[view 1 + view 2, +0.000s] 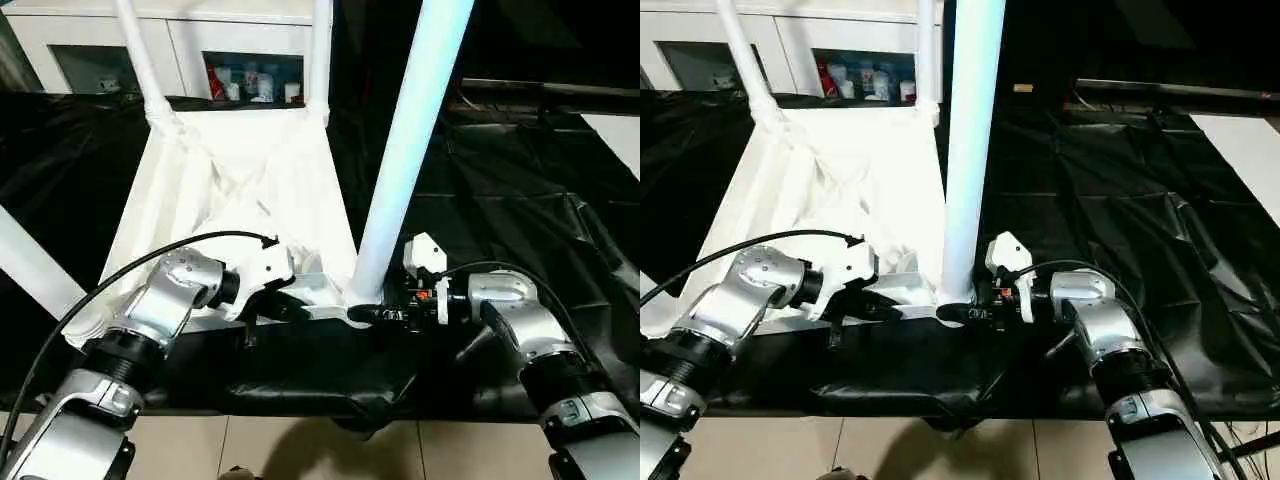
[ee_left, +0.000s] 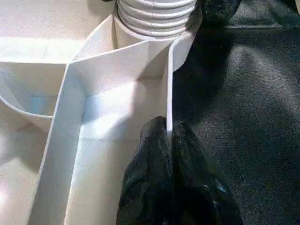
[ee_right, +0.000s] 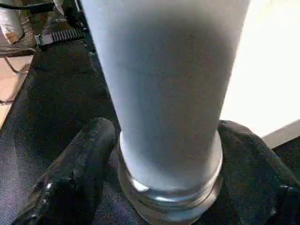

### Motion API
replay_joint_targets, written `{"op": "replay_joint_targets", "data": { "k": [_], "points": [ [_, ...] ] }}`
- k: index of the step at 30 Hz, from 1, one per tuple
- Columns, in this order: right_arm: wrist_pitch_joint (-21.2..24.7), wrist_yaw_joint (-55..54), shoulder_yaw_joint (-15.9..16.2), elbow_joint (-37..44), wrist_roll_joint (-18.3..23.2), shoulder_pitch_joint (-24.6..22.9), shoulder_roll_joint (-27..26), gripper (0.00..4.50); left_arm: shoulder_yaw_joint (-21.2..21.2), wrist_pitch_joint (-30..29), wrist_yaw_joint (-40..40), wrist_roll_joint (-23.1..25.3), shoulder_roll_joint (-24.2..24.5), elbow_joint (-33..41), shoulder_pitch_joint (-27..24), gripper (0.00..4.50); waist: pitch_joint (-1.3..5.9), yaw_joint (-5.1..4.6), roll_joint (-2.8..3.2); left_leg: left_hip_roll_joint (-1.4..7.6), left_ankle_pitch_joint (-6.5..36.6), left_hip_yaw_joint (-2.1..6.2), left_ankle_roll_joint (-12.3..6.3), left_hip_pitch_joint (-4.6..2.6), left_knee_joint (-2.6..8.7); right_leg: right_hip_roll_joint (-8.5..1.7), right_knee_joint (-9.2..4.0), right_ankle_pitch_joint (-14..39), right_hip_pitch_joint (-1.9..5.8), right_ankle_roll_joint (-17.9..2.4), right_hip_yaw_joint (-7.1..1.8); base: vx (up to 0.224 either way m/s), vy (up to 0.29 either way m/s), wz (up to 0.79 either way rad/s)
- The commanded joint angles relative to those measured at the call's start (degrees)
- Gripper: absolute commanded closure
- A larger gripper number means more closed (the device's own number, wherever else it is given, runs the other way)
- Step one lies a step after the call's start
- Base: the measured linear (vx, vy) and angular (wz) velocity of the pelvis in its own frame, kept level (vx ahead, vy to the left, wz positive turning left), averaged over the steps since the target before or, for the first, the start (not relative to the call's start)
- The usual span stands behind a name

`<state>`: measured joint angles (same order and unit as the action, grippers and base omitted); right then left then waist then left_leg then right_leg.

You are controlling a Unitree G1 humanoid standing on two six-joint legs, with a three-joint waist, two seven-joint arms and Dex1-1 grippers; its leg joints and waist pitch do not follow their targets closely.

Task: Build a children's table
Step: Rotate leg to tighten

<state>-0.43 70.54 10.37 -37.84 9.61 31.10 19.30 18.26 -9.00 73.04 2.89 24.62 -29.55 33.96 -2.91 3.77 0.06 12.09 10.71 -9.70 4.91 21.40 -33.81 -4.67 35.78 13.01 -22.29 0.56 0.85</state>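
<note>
Leg (image 1: 410, 150) in right gripper (image 1: 375, 314)

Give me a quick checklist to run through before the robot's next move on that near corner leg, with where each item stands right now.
1. Left gripper pinching the tabletop rim: ok, jaws shut on the thin side wall.
2. Right gripper around the near leg base: ok, a finger on each side of the tube.
3. Leg threads fully down in the corner socket: cannot tell, several ridges show above it.
4. Near leg upright: ok, only a slight lean in the head views.
5. Two far legs fitted: ok, both stand at the far corners.
6. Black sheet bunched at the table's near edge: not ok.
</note>
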Motion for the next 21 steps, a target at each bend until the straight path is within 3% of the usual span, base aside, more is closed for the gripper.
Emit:
{"op": "replay_joint_targets", "data": {
  "k": [1,8,11,12,14,15,17,18,21],
  "points": [
    [0.39,2.00,0.72,0.67,0.57,-0.55,-0.05,1.42,0.93,-0.62,0.31,-1.00,-0.42,0.57,-0.78,4.50,3.93,0.10,-0.71,0.61,2.71,-0.76,-6.78,-0.57,3.18,-1.99,-2.70,-7.01,2.70,-17.25,-0.85,0.000,0.000,0.00],
    [0.50,0.30,0.16,-0.64,0.15,-0.35,-1.08,1.79,1.09,-1.32,0.44,-0.49,-0.12,0.14,-0.90,4.50,3.96,0.02,-0.71,0.55,2.70,-0.75,-6.63,-0.53,3.14,-1.98,-2.66,-7.04,2.73,-17.20,-0.84,0.000,0.000,0.00],
    [-1.45,-5.34,-1.62,-3.45,-0.32,0.23,-3.03,1.81,0.51,-1.86,-2.54,0.28,-1.25,-1.64,-0.23,4.50,3.93,-0.16,-0.56,0.58,3.37,-0.77,-6.24,-0.58,3.18,-2.10,-2.73,-6.14,2.57,-17.26,-0.88,0.000,0.000,0.00],
    [-2.34,-12.85,-4.16,-6.64,-0.02,1.00,-5.88,1.81,-0.50,-2.37,-7.13,0.95,-3.27,-4.12,0.83,4.50,3.63,-0.45,-0.53,0.54,5.91,-0.76,-5.01,-0.70,3.50,-2.17,-3.23,-2.36,2.38,-16.94,-0.96,0.000,0.000,0.00],
    [-2.36,-16.91,-5.17,-8.30,-0.12,1.52,-7.23,1.83,-1.00,-2.91,-10.17,1.55,-4.36,-5.45,1.50,4.50,3.25,-0.90,-0.64,0.46,9.51,-0.63,-2.55,-0.90,3.99,-2.18,-3.98,4.14,2.35,-15.89,-1.04,0.000,0.000,0.00],
    [-2.43,-24.06,-6.39,-11.01,-0.68,2.51,-9.43,1.83,-2.02,-3.91,-15.94,2.49,-6.41,-8.04,2.94,4.50,3.32,-1.14,-0.52,0.41,10.72,-0.52,-1.49,-0.96,4.06,-2.27,-4.13,6.83,2.38,-15.19,-1.09,0.000,0.000,0.00],
    [-2.48,-28.49,-6.98,-12.58,-1.08,3.18,-10.79,1.83,-2.94,-4.86,-20.64,3.08,-7.87,-9.95,4.05,4.50,3.35,-1.40,-0.33,0.43,10.97,-0.48,-0.63,-1.00,4.12,-2.18,-4.17,7.88,2.19,-14.59,-1.08,0.000,0.000,0.00],
    [-3.02,-38.75,-8.87,-15.77,-1.42,4.86,-13.77,1.83,-4.78,-6.78,-27.85,3.09,-10.80,-13.33,6.07,4.50,3.29,-1.75,-0.40,0.28,12.12,-0.51,0.32,-1.17,4.19,-2.19,-4.54,10.35,1.95,-14.01,-1.14,0.000,0.000,0.00],
    [-3.17,-49.44,-11.05,-18.86,-1.26,6.99,-16.50,1.83,-6.34,-7.78,-33.52,2.59,-13.44,-16.14,7.71,4.50,3.42,-1.84,-0.37,0.07,11.66,-0.31,0.81,-0.68,4.28,-2.29,-4.71,11.84,2.16,-12.51,-1.07,0.000,0.000,0.00]
  ]
}}
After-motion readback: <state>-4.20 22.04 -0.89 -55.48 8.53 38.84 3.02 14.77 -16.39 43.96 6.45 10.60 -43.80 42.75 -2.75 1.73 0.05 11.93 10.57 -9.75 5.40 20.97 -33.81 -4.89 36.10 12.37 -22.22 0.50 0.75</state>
